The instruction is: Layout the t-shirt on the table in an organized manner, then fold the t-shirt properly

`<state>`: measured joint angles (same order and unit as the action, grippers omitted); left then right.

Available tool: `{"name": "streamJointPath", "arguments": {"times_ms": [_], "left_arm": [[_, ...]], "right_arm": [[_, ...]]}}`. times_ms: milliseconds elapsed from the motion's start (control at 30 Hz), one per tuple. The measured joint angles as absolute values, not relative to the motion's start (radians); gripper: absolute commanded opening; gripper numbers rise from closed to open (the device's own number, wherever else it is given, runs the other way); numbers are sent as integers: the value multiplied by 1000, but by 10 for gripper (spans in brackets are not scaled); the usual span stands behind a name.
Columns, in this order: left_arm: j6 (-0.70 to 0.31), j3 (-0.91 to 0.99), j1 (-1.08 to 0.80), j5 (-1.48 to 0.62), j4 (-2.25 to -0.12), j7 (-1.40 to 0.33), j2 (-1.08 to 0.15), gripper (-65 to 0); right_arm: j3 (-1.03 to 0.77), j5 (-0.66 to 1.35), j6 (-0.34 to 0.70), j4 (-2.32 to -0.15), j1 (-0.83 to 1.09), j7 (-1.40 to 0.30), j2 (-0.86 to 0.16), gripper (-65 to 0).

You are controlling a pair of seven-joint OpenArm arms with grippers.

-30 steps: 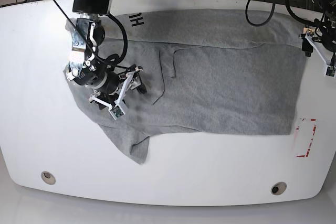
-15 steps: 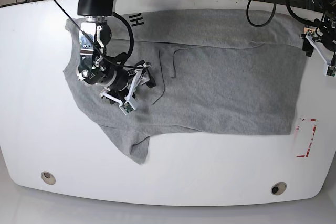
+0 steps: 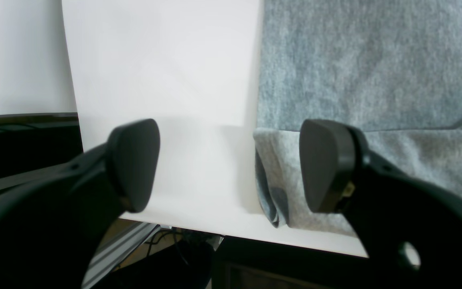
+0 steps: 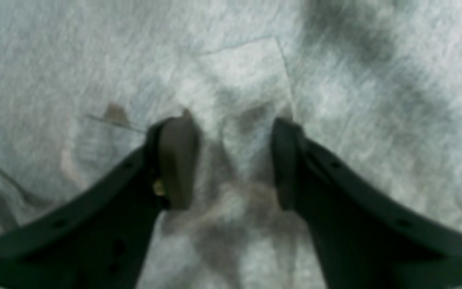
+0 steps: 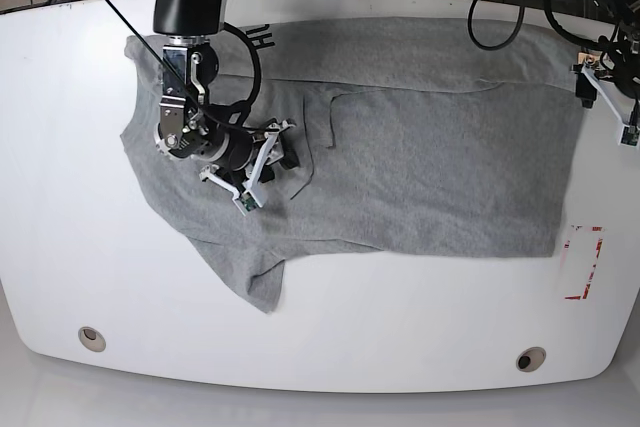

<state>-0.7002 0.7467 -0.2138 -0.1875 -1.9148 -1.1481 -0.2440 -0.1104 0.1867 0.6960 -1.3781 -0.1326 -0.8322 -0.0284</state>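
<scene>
The shirt (image 5: 420,157) is spread over the upper middle of the desk (image 5: 400,327), 1 sleeve hanging toward lower left. Right hand (image 4: 233,160) hovers over the fabric left of centre, fingers apart with grey cloth flat below them, not gripping. Left hand (image 3: 227,164) at the far right edge is released, holding nothing.

The base view is looking straight down on the whole desk (image 5: 330,347); both wrist views are peering close past their claws — sharing its t-shirt (image 5: 440,157).
</scene>
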Motion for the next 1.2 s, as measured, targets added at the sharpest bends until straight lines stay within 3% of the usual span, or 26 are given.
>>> {"name": "streamJointPath", "arguments": {"times_ms": [133, 300, 367, 1067, 1200], "left_arm": [[-700, 747, -213, -188, -1915, -1148, -244, -140], [-700, 747, -214, -188, -1915, -1148, -244, -140], [-700, 747, -214, -188, -1915, -1148, -244, -140], [-701, 747, -214, -189, -1914, -1148, -241, -140], [-700, 747, -214, -188, -1914, -1148, -242, -140]], "right_arm": [[-110, 188, 697, -1378, -131, -833, -28, -465], [-111, 187, 696, -1378, -131, -834, -28, -609], [-111, 187, 696, -1380, -130, -835, -28, -631], [-117, 181, 697, -1505, -123, -876, -86, -623], [-117, 181, 696, -1503, -126, -875, -92, -477]]}}
